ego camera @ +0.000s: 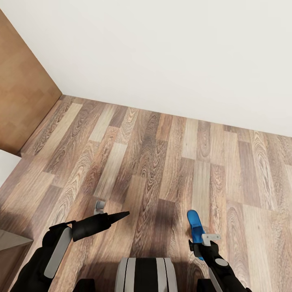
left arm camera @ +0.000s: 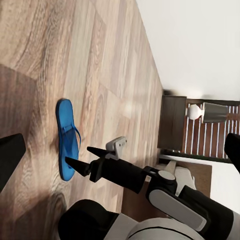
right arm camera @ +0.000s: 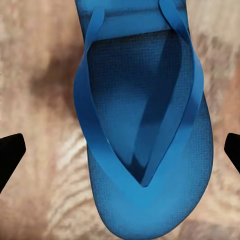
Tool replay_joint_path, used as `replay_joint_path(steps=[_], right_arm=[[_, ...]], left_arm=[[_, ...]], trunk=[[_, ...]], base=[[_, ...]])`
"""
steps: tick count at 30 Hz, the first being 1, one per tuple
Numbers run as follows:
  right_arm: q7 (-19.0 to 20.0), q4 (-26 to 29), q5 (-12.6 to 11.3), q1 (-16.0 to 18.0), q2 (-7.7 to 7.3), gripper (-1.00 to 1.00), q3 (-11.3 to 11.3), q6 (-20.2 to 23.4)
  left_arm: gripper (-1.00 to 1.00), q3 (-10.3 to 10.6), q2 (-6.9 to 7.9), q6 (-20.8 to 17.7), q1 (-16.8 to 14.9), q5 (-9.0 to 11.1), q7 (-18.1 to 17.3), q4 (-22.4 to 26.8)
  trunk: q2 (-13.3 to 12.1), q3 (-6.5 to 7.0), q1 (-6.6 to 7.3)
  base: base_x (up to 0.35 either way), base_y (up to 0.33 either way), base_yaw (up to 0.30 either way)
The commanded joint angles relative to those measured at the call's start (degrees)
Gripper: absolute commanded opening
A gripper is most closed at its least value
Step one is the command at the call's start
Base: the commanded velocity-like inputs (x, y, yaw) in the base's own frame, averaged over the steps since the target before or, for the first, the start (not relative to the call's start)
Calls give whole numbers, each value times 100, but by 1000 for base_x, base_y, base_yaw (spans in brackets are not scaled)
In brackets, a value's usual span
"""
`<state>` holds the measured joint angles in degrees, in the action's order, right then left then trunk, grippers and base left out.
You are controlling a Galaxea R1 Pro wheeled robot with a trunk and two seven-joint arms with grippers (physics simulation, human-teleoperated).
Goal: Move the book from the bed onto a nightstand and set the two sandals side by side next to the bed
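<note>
Blue and flat, a single bright flip-flop sandal with thin straps (right arm camera: 145, 125) lies on the wood-plank floor (ego camera: 162, 162) directly beneath the right gripper (ego camera: 198, 242), sole down and straps up. In the right wrist view the two dark fingertips (right arm camera: 10, 155) sit wide apart on either side of it, not touching it, so the sandal rests on the boards between the open fingers rather than held by them. In the left wrist view the same sandal lies flat just under the right gripper's pointed fingers. The left gripper (left arm camera: 120, 155) hangs beside it over bare floor, carrying nothing; its dark fingertips appear at opposite edges of its own camera view, well apart. Past the fingers the brown and grey planks run on to a plain white wall (ego camera: 162, 52), with a brown wooden panel (ego camera: 20, 101) meeting it in the corner on the left arm's side. Farther off in the left wrist view stand a dark brown wooden cabinet (left arm camera: 172, 122) and a white-based lamp with a dark grey shade (left arm camera: 205, 112), in front of dark slats; it may be a nightstand, but I cannot tell. Judging progress: one sandal is within reach, not yet gripped, and whether it lies beside the bed cannot be told here. Count: one sandal, two grippers, one lamp, one cabinet.
</note>
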<state>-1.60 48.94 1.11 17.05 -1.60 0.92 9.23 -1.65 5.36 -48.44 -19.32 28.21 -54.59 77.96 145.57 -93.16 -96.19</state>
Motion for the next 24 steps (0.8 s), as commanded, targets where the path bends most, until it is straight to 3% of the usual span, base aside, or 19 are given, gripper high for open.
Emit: replay_joint_path(steps=[1,24], right_arm=[[-16,10,12,0,0,100,-4,35],[-21,8,11,0,10,100,-4,27]], left_arm=[[100,-2,1,-32,-2,15,-8,0],[100,-2,1,-26,-2,18,-8,0]], trunk=[[1,-3,1],[1,-3,1]], base=[[0,0,0],[65,0,0]])
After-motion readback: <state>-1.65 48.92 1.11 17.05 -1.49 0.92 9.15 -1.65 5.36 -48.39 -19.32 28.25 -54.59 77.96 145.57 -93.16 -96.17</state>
